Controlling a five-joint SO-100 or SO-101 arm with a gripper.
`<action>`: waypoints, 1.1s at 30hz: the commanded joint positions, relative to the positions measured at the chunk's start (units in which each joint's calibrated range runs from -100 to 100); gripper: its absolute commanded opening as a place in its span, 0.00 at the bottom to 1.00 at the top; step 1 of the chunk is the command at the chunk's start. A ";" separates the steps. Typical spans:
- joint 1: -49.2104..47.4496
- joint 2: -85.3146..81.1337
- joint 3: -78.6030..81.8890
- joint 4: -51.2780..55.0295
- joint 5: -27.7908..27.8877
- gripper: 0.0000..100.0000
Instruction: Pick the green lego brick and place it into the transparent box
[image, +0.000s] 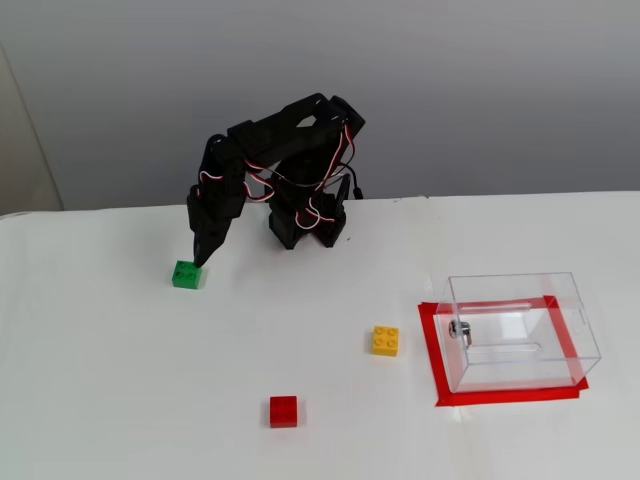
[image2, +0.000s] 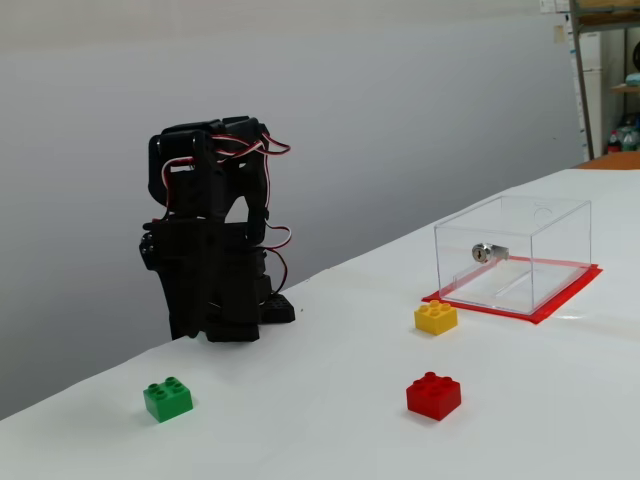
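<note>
Green lego brick (image: 186, 274) sits free on the white worktop (image: 120, 400) toward its back left part, as the higher fixed view shows it, studs up. Just above it, the black arm's tool (image: 201, 255) points down with its tip close over the brick's back edge; its fingers look drawn together, not gripping anything. The transparent box (image: 520, 330) stands well apart near the right edge on a red tape frame (image: 432, 350). Between them lie a yellow brick (image: 385, 341) and a red brick (image: 283, 411).
</note>
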 joint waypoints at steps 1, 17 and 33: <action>1.61 4.38 -4.82 -0.68 0.24 0.01; 5.16 13.20 -7.89 -0.77 0.13 0.15; 4.94 20.50 -8.25 -13.13 -0.28 0.31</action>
